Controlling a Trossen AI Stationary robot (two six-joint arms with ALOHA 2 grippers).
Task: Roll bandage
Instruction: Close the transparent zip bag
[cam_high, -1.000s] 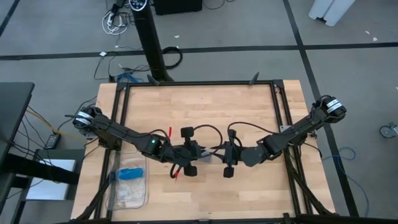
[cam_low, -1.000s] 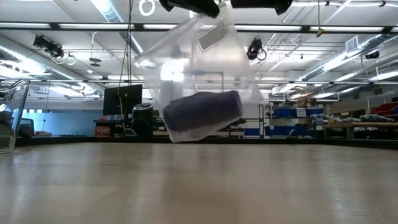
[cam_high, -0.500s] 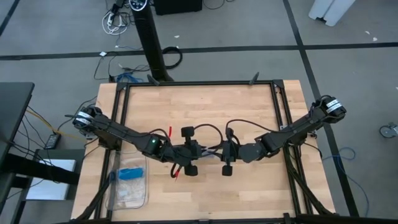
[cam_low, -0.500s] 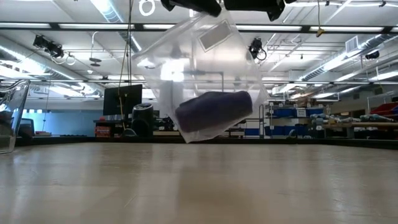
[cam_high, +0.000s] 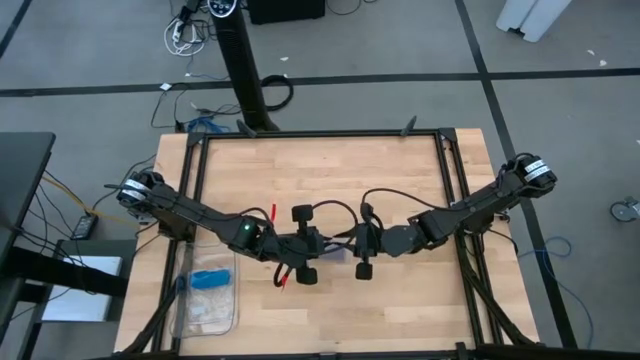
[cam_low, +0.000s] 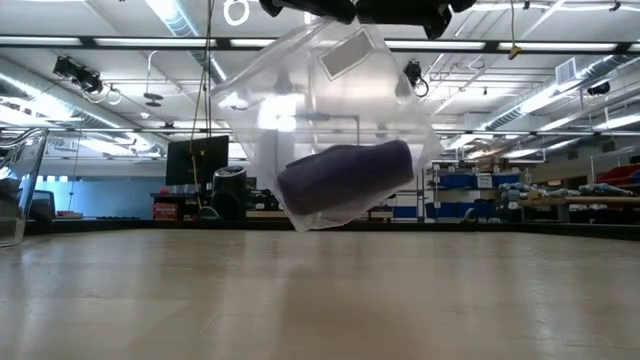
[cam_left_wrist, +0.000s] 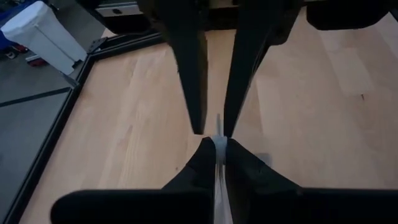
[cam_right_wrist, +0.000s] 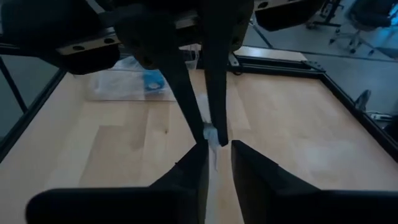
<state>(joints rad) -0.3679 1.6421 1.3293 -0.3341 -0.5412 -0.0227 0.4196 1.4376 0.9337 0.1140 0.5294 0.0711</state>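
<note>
A clear plastic bag (cam_low: 330, 110) hangs above the middle of the table with the dark navy bandage roll (cam_low: 345, 175) lying tilted in its bottom. My left gripper (cam_left_wrist: 216, 146) is shut on the bag's top edge; in the high view it (cam_high: 332, 247) is at mid-table. My right gripper (cam_right_wrist: 219, 155) faces it, tip to tip. It is open by a narrow gap, with one finger on either side of the same edge (cam_right_wrist: 211, 140). I cannot tell whether it touches the plastic. My left gripper pinches the bag's thin top edge (cam_left_wrist: 217, 127) between its two fingers. The fingers slant down, from the table's left. The bag hangs below them, clear of the table, with the roll in its bottom.
A second clear bag (cam_high: 207, 290) with a light-blue item lies at the table's front left; it also shows in the right wrist view (cam_right_wrist: 146, 84). A black frame (cam_high: 450, 160) borders the table. Bare wood (cam_high: 330, 170) lies behind the grippers.
My right gripper has moved only very slightly toward the table's left, nearer my left gripper. The hanging bag has swung, and the roll inside has shifted toward the right and tipped, with its right end higher.
</note>
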